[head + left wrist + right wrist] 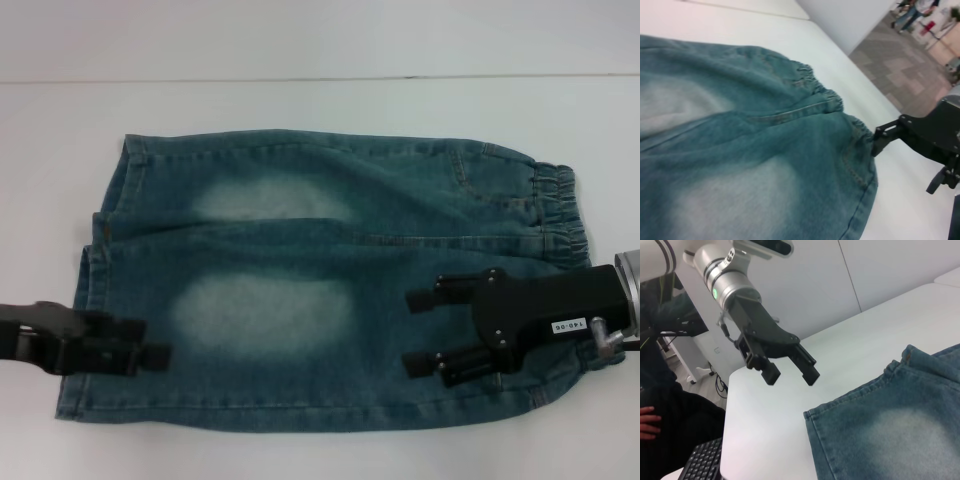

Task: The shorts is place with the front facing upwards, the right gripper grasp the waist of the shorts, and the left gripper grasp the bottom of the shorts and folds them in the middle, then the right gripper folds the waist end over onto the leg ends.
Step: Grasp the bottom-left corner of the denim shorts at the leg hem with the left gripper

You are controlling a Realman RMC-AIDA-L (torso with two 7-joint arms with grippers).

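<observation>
Blue denim shorts (pixel 300 250) lie flat on the white table (pixel 300 110), with the elastic waist (pixel 560 215) on the right and the leg hems (pixel 90 300) on the left. My right gripper (pixel 418 330) hovers open over the near half of the shorts, just inside the waist, its fingers pointing left and holding nothing. My left gripper (pixel 148 340) is open at the near leg's hem. In the right wrist view the left gripper (pixel 791 376) hangs above the table beside the hem corner (pixel 812 425). The left wrist view shows the shorts (pixel 765 150), the waist (pixel 825 95) and a finger (pixel 885 135) of the right gripper.
The table's far edge (pixel 320 80) runs behind the shorts. Off the table's left end, the right wrist view shows a keyboard (pixel 702 460) and a person's hand (pixel 650 420). White table surface surrounds the shorts.
</observation>
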